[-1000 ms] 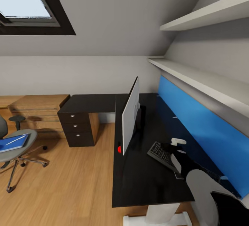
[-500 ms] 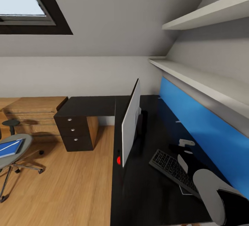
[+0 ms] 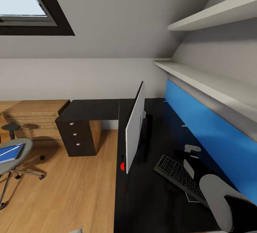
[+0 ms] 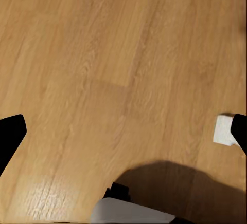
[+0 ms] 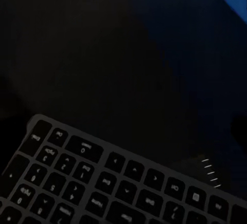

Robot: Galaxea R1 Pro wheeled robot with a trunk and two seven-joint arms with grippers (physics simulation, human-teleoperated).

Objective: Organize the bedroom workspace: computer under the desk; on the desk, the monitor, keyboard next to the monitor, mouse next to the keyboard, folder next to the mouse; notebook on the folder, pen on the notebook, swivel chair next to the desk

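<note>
base has basically stopped: the head view barely differs from half a second ago, after a bigger shift before that, and the keyboard [image 3: 178, 176] sits flat on the desk [image 3: 142, 197] between the monitor [image 3: 135, 126] and the blue back panel [image 3: 203, 129]. right arm [image 3: 217, 201] hangs over the keyboard's near end; jaw state can't be told on either side. keyboard looks placed; folder [image 3: 9, 153] still on the swivel chair [image 3: 14, 156], off the desk's drawer end, probably next.

Light wood floor [image 4: 113, 70] with the end of the desk's white foot [image 4: 224, 130].
</note>
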